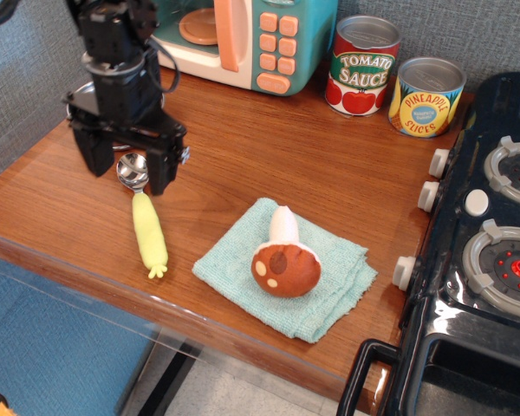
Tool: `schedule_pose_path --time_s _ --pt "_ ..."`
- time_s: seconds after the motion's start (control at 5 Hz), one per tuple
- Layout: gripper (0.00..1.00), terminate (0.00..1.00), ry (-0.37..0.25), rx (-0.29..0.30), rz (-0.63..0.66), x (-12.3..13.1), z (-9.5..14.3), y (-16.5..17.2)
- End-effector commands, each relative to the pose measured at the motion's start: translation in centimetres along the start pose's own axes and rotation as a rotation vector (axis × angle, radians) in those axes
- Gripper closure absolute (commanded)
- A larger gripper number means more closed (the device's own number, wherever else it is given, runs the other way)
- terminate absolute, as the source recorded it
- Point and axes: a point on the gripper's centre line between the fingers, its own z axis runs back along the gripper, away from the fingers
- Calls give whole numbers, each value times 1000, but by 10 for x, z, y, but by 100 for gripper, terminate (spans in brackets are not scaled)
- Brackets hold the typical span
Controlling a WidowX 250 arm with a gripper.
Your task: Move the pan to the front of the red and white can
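Observation:
The red and white "Tomato Sauce" can stands at the back of the wooden counter, right of the toy microwave. The pan is mostly hidden; I see only a bit of its steel rim, and my arm covers the counter's back left where it sits. My black gripper hangs open and empty over the left part of the counter. Its two fingers straddle the steel bowl of a yellow-handled spoon from above.
A yellow-and-blue "Pineapple Slices" can stands right of the tomato can. A teal toy microwave is at the back. A toy mushroom lies on a teal cloth at the front. A black toy stove fills the right side.

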Motion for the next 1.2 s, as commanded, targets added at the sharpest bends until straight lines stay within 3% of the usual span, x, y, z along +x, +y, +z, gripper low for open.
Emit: schedule_pose_path --time_s 0.0,0.2,0.4,0.8,1.0 --pt "0 0 -96 49 107 85 10 32" --pt "0 0 -114 51 159 112 7 47" --pt "0 0 -81 61 169 122 -9 54" --pt "0 0 -48 55 213 119 -30 63" --pt "100 0 -71 39 223 117 -31 62"
